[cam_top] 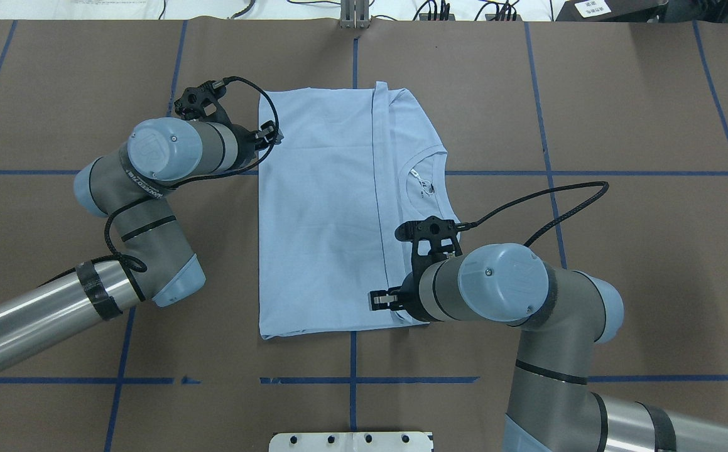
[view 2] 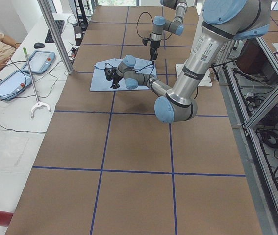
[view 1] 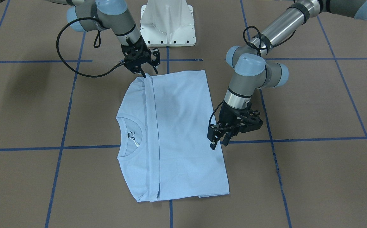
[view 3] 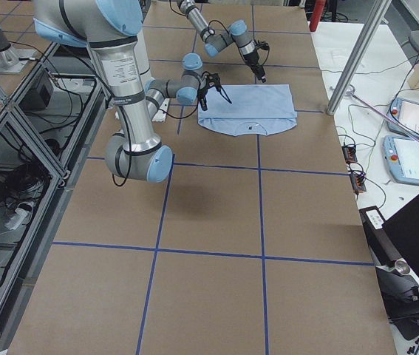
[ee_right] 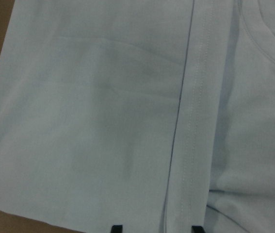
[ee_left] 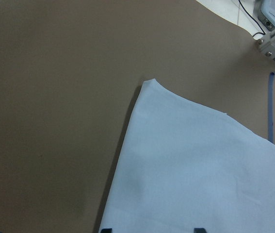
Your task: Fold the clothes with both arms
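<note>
Nearest the robot, the right fingers [view 1: 144,74] are seen spread apart and empty, poised over the near end of the shirt [cam_top: 320,213], which lies flat on the desk [cam_top: 621,113]. In the right wrist view the stitched hem [cam_top: 377,188] runs straight ahead from between these fingers, with the collar [cam_top: 406,182] off to one side of it. The bottom half is judged to have been brought up over the chest, since the hem is laid across the body just short of the collar, and no sleeve is seen sticking out. Farther away, across the shirt, the left fingers [view 1: 213,145] are likewise held apart with nothing gripped, at the folded edge, with the shirt's far corner ahead of them. Neither pair touches the cloth. One lengthwise fold is therefore taken as done. At least one more fold, probably end to end, is judged to be left, and neither edge has yet been gripped for it.
</note>
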Robot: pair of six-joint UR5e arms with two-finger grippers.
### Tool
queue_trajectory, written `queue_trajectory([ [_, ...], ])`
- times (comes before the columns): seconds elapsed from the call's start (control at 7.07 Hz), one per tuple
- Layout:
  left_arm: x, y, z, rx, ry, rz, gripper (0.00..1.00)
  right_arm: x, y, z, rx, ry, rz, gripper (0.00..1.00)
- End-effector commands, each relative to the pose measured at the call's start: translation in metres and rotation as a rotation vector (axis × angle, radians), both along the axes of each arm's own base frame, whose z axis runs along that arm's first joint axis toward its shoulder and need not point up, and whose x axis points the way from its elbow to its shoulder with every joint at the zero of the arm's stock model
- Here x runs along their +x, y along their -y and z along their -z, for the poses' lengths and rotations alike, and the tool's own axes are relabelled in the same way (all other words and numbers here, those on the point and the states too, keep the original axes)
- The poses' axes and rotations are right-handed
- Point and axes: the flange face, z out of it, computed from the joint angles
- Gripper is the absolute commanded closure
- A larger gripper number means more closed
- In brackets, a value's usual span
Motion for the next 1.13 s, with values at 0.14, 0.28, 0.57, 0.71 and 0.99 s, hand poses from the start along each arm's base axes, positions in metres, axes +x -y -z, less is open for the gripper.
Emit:
queue_trajectory([
  [0.14, 0.000, -0.001, -0.003, -0.003, -0.001, 0.001, 0.36, -0.011, -0.012, -0.009, 0.187, -0.099, 0.105, 0.54],
  [0.28, 0.000, -0.001, -0.003, -0.003, -0.001, 0.001, 0.36, -0.012, -0.015, -0.009, 0.186, -0.108, 0.107, 0.65],
  [0.57, -0.002, -0.001, -0.011, -0.008, 0.011, 0.001, 0.36, -0.021, -0.027, -0.012, 0.225, -0.127, 0.108, 0.77],
  [0.71, -0.002, -0.002, -0.012, -0.009, 0.012, 0.000, 0.36, -0.021, -0.027, -0.015, 0.229, -0.134, 0.111, 0.90],
  [0.99, -0.002, -0.002, -0.012, -0.010, 0.011, 0.000, 0.37, -0.019, -0.024, -0.016, 0.229, -0.137, 0.106, 1.00],
])
